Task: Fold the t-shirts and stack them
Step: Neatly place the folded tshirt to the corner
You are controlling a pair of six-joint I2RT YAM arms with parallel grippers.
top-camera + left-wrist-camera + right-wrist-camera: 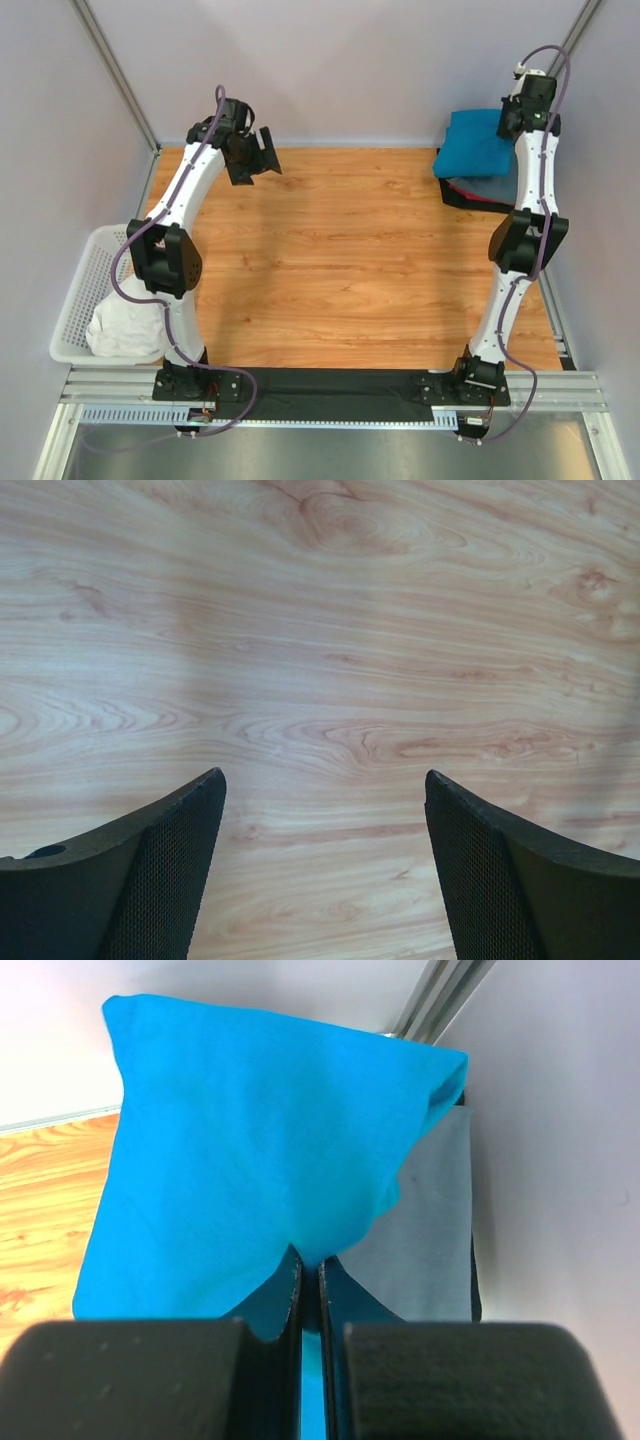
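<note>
The step in hand seemed to be setting the teal t-shirt (250, 1140) on the stack. The cloth should lie flat and square before release, without dragging the layer below. Nearest, the white t-shirt (125, 325) lay crumpled in the basket (75, 290). Over the table (350, 260) the left gripper (322, 780) had its jaws spread wide, holding nothing. Farthest, the right gripper (310, 1278) pinched the teal t-shirt's edge, above the grey t-shirt (430, 1240).
</note>
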